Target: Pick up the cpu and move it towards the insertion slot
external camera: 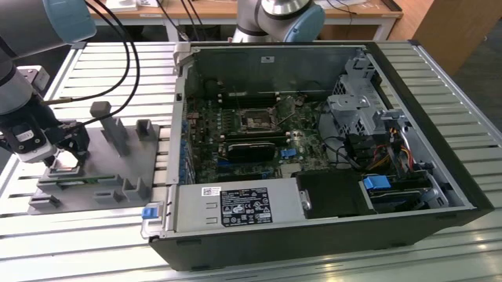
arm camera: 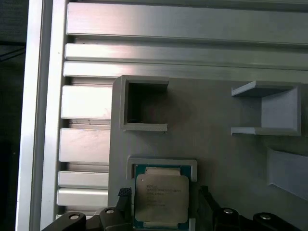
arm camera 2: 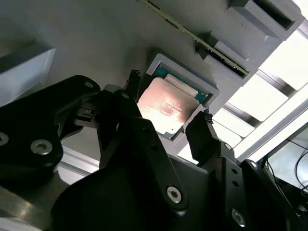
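An open black computer case [external camera: 439, 194] fills the middle and right of the exterior view, lying on a slatted aluminium table [external camera: 451, 76] with its motherboard [external camera: 235, 135] exposed (a blue latch [external camera: 150, 212] sits at the case's lower left corner). At the exterior view's left rests a grey plastic fixture [external camera: 110, 176] with upright posts, and a thin green memory strip [external camera: 79, 180] lies along it. Black cables [external camera: 126, 53] droop across the upper left.

Silver-grey arm [external camera: 14, 88] with pale-blue joint caps [external camera: 67, 17], trailing black cables [external camera: 136, 59], black pincer [arm camera 2: 167, 101] studded with silver screws [arm camera 2: 174, 194]
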`<state>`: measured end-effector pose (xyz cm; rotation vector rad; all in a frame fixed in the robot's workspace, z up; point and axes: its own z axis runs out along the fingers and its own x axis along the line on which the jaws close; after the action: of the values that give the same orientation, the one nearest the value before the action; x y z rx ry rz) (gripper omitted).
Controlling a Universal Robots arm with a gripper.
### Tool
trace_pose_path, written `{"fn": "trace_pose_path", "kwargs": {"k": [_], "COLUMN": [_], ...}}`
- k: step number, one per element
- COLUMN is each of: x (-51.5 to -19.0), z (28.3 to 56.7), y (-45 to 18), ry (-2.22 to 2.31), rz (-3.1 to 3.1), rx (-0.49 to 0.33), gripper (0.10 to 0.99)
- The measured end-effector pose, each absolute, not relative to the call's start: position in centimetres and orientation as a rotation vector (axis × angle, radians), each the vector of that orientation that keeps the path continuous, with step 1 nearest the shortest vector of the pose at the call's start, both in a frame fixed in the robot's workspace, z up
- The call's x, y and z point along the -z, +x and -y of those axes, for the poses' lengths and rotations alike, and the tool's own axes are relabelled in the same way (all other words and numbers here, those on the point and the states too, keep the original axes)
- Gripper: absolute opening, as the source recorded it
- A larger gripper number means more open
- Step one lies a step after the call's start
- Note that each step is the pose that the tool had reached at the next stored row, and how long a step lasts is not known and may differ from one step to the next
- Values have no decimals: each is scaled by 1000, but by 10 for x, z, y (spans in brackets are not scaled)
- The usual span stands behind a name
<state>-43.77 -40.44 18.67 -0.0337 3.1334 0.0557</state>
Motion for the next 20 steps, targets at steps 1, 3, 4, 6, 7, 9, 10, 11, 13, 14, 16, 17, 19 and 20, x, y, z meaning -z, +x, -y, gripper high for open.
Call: {"fn": "trace_pose_path", "kwargs": {"k": [1, 3, 4, 6, 7, 9, 10, 11, 13, 14, 16, 17, 19, 20], "x": [-187, -186, -186, -186, -186, -186, -186, -186, -186, -186, -187, -188, -190, -192], "z": [404, 404, 404, 404, 404, 404, 404, 404, 404, 404, 404, 404, 404, 404], "y": [-438, -438, -438, -438, -438, -438, -438, -438, -437, -437, -437, -437, -438, -438], "ry": [-34, -34, -34, -34, -34, -34, -34, -34, -34, -34, -34, -34, -34, -34], "rz": [-3133, -3133, -3134, -3133, -3133, -3133, -3134, -3134, -3133, -3133, -3133, -3133, -3133, -3133], "rx": [-56, -56, -56, -56, -56, -56, -55, -55, -56, -56, -56, -56, -56, -56], "gripper": [651, 584, 584, 584, 584, 584, 569, 569, 525, 525, 525, 525, 525, 525]}}
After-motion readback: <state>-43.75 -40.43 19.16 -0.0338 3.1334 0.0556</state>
